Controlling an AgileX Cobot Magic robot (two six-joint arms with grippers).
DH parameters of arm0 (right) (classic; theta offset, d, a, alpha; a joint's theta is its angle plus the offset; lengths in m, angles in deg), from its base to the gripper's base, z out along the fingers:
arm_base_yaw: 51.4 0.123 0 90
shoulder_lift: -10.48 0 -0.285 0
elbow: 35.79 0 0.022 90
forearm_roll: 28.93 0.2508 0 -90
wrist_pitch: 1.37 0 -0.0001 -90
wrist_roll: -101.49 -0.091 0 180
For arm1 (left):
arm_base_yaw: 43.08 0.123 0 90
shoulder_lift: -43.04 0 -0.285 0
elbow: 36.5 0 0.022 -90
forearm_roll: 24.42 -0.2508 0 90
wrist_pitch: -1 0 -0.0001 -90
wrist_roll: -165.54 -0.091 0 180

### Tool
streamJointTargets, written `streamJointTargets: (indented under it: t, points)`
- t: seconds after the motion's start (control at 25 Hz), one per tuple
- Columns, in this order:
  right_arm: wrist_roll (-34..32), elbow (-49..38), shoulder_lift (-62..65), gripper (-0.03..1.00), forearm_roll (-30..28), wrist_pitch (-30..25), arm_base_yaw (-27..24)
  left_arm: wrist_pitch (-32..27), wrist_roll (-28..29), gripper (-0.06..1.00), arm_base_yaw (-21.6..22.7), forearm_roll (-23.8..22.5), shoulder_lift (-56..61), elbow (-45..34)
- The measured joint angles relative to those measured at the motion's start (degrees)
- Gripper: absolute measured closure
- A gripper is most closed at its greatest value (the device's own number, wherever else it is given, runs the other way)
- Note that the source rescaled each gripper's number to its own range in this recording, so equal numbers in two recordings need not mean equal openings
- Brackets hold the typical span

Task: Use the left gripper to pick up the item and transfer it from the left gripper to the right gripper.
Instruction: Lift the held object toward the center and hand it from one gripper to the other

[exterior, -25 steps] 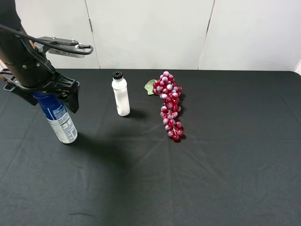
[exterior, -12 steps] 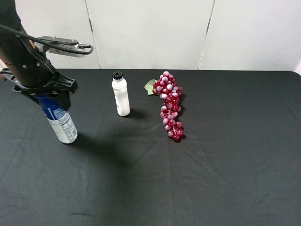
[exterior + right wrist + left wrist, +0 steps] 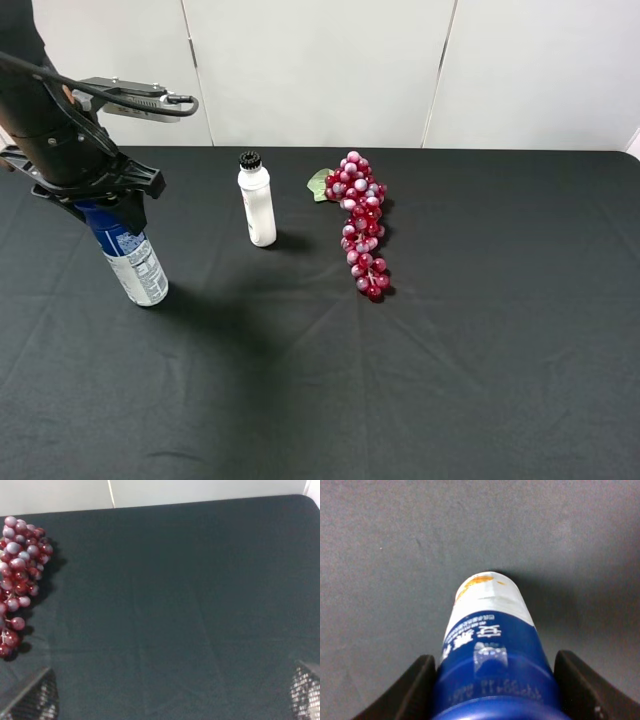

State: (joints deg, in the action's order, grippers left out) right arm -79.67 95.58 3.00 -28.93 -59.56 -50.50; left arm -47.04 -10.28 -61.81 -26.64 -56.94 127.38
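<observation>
Spray can [image 3: 137, 265] hangs tilted below left tool [image 3: 98, 200], jaws clamped on its blue top, prob. leaving the white lower body free for the handover. Base seems to touch the black cloth tabletop [image 3: 450, 350]. Smooth, glossy cylinder. Right tool [image 3: 170, 700] gapes empty, well apart.

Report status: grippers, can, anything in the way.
Left gripper shut on spray can, can tilted. Right gripper open, empty. White bottle and grapes mid-table, clear of the can.
</observation>
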Motion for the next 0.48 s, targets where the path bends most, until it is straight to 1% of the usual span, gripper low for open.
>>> streamJointTargets:
  t: [0.08, 0.2, 0.48]
  points:
    - [0.0, 0.0, 0.0, -0.03, 0.0, 0.0, 0.0, -0.6, 0.0, 0.93, 0.0, 0.0, -0.1, 0.5]
    - [0.0, 0.0, 0.0, -0.03, 0.0, 0.0, 0.0, -3.5, 0.0, 0.93, 0.0, 0.0, -0.2, 3.0]
    - [0.0, 0.0, 0.0, -0.03, 0.0, 0.0, 0.0, -14.0, 0.0, 0.93, 0.0, 0.0, -0.2, 10.8]
